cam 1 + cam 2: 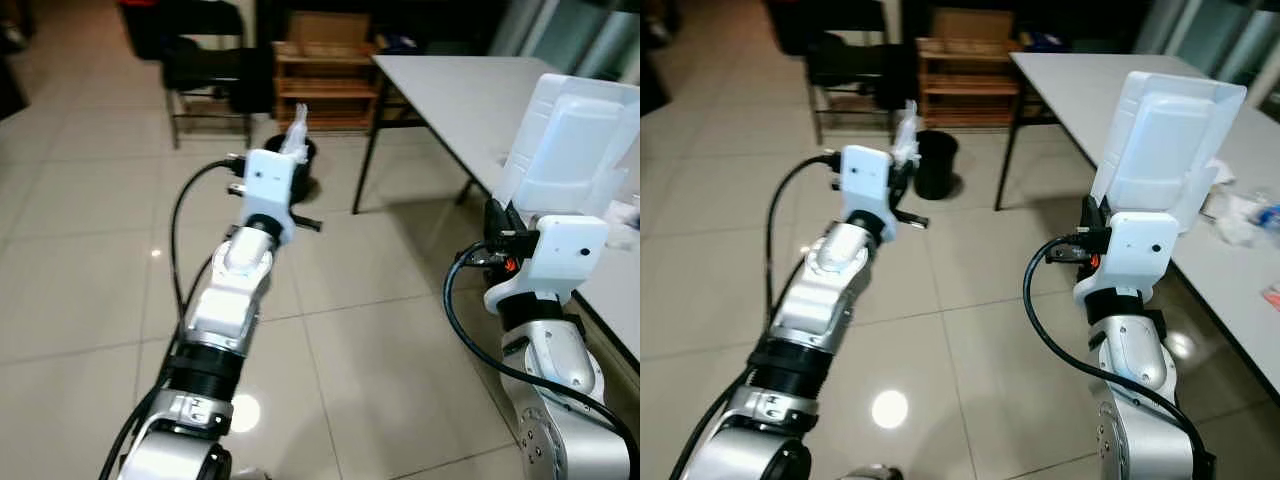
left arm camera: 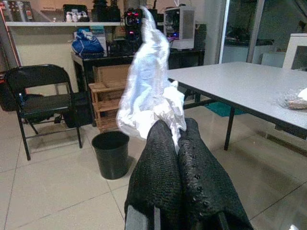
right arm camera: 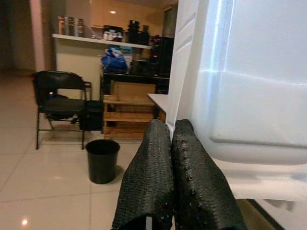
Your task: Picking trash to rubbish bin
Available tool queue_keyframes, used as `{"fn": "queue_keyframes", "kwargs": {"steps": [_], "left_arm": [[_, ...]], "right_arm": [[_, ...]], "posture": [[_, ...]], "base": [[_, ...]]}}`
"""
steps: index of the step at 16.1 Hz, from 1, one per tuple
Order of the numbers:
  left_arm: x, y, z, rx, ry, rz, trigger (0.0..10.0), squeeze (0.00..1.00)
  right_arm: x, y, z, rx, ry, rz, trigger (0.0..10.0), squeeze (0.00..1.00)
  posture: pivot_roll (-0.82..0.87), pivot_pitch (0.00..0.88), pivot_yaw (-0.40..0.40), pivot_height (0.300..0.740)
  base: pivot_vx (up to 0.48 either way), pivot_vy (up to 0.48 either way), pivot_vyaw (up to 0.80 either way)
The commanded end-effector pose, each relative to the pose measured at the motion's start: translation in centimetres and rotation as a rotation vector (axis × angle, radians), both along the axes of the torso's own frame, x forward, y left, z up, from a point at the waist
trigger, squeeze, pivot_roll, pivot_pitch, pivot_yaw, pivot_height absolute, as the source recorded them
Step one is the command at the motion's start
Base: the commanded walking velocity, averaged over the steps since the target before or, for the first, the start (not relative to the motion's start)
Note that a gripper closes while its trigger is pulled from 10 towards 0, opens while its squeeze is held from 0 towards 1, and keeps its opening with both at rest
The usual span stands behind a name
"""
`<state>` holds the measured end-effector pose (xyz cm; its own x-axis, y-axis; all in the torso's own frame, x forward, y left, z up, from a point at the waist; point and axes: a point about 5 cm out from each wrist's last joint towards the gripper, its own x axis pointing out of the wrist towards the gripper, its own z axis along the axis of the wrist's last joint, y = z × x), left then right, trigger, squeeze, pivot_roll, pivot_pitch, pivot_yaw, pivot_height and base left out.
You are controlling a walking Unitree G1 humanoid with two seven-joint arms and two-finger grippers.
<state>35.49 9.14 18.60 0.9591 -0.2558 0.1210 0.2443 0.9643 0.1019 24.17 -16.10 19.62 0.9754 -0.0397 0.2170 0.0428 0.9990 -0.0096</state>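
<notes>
with our left gripper (image 2: 177, 143) pinching the plastic wrapper (image 2: 146, 91) and our right gripper (image 3: 172, 143) clamping the foam box (image 3: 249, 81), we should carry both squarely over the bin (image 2: 111, 153) ahead before opening.

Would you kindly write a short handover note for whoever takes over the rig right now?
Left gripper: shut on a crumpled clear plastic wrapper, held up in front of the robot.
Right gripper: shut on a white foam container, raised beside the grey table.
Black rubbish bin: on the tiled floor ahead, near the wooden shelf and the table's leg.
Done: both items picked up.
Left: approach the bin, drop both in. More litter seems to lie on the table.
</notes>
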Motion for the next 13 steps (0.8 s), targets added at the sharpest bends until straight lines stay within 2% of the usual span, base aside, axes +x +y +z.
{"fn": "queue_keyframes", "kwargs": {"steps": [1, 13], "left_arm": [[-0.02, -0.73, -0.04, 0.004, 0.01, -0.023, 10.0, 0.0], [0.12, -0.85, -0.14, 0.017, 0.014, -0.024, 10.0, 0.0]], "right_arm": [[-0.2, -0.41, -0.04, 0.002, 0.008, -0.019, 10.0, 0.0], [-0.06, -0.31, -0.23, 0.0, 0.016, -0.015, 10.0, 0.0]], "posture": [[0.16, 0.077, -0.068, 0.74], [0.16, 0.075, -0.064, 0.74]], "base": [[0.398, 0.0, 0.0], [0.423, 0.0, 0.0]]}}
